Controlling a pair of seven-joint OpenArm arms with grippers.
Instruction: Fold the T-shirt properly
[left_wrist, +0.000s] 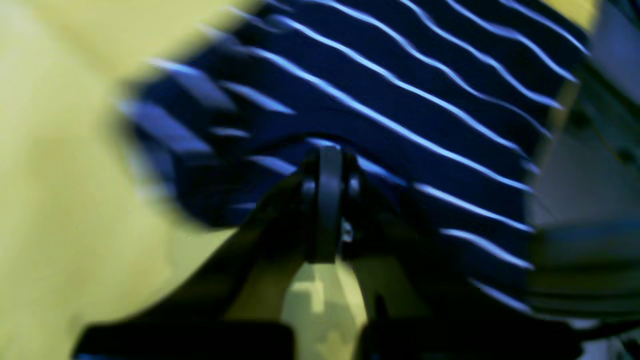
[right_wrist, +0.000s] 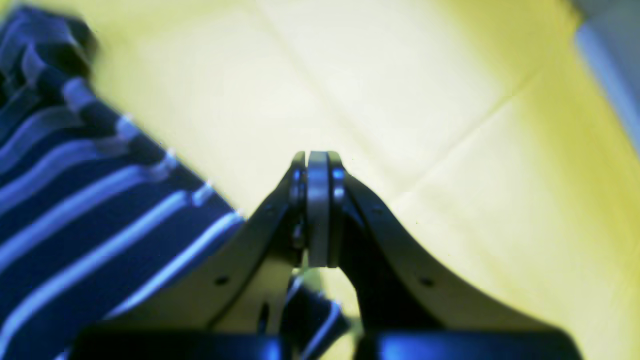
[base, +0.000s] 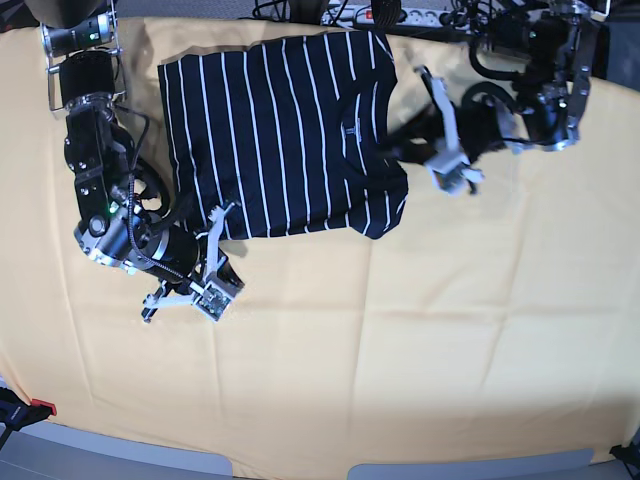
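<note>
While the T-shirt (base: 285, 135) lies upper centre on the worktop (base: 450, 330), left tool (left_wrist: 327, 150) pinching its edge, right tool (right_wrist: 317, 157) closed on its lower left corner.

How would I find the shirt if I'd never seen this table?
Look at the big yellow table cover, then go to its far edge, left of the middle. The T-shirt lies there partly folded, dark navy with thin white stripes, the only cloth thing between the two arms.
</note>
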